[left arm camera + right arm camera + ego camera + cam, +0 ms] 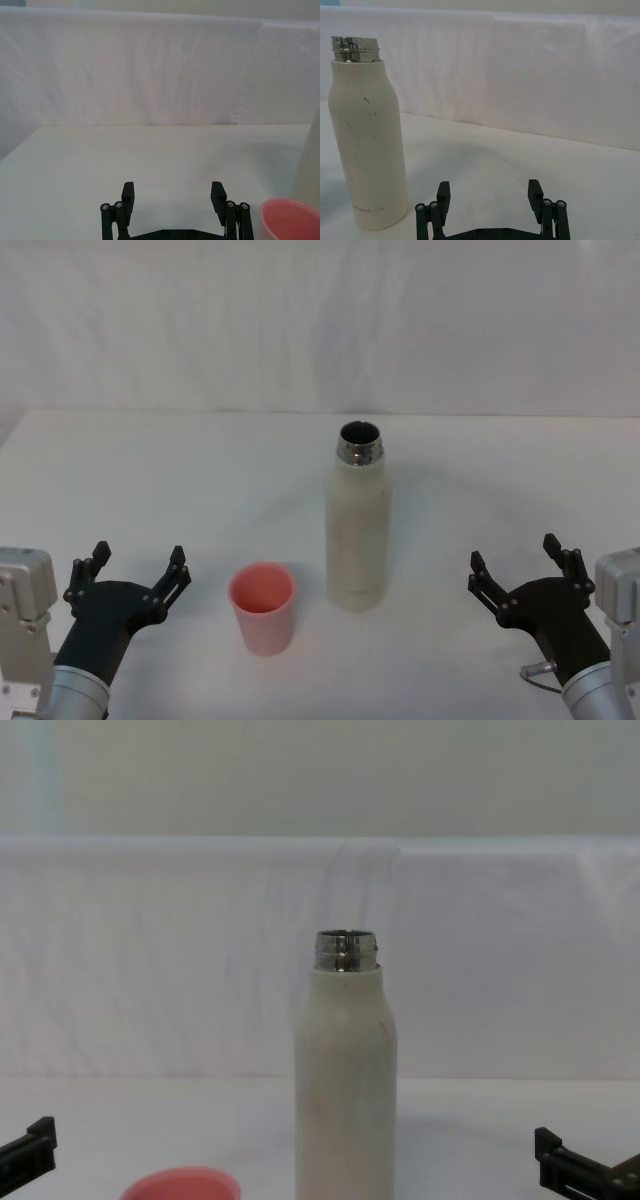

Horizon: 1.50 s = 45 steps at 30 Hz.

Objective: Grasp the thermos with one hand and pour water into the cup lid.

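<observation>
white cloth covers the table (200,470) and hangs as a backdrop behind it. nearest, at the lower left of the head view, the left gripper (135,575) rests low with its 2 jaws spread wide and holding nothing; at the lower right the right gripper (520,575) sits the same way, open and empty. both look parked at equal readiness, so either could reach in. between them, low and centre-left, the cup lid (263,605) stands upright, mouth up, ready to receive water. just beside it, toward centre and slightly farther back, the thermos (357,530) stands upright with its steel neck uncapped, close enough for a short tilt into the cup lid. nothing is grasped yet.
</observation>
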Motion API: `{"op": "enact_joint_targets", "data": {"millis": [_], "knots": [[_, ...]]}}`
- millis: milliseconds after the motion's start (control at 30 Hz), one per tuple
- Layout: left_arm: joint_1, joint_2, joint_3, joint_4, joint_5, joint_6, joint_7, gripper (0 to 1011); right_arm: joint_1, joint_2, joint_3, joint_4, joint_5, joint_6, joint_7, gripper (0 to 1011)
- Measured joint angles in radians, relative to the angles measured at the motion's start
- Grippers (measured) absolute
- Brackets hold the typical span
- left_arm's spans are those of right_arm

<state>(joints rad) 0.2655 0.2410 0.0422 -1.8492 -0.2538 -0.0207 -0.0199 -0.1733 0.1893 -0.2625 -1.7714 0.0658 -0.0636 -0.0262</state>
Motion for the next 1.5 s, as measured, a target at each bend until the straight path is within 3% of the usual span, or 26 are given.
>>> {"op": "enact_joint_targets", "data": {"millis": [367,700,933,1133,1333,1500], "knots": [[0.000,0.000,0.000,0.000,0.000,0.000,0.000,1001,-0.001,-0.003,0.007,-0.007,-0.007,0.002,0.005,1000],[0.000,0.000,0.000,0.000,0.000,0.000,0.000,1001,-0.019,-0.002,0.034,-0.059,-0.011,0.028,0.062,1000],[0.000,0.000,0.000,0.000,0.000,0.000,0.000,1001,-0.033,0.025,0.061,-0.112,0.046,0.061,0.162,1000],[0.000,0.000,0.000,0.000,0.000,0.000,0.000,1001,-0.024,0.074,0.078,-0.143,0.135,0.104,0.278,1000],[0.000,0.000,0.000,0.000,0.000,0.000,0.000,1001,0.011,0.126,0.061,-0.136,0.205,0.139,0.369,1000],[0.000,0.000,0.000,0.000,0.000,0.000,0.000,1001,0.044,0.147,0.035,-0.108,0.242,0.156,0.416,1000]]}}
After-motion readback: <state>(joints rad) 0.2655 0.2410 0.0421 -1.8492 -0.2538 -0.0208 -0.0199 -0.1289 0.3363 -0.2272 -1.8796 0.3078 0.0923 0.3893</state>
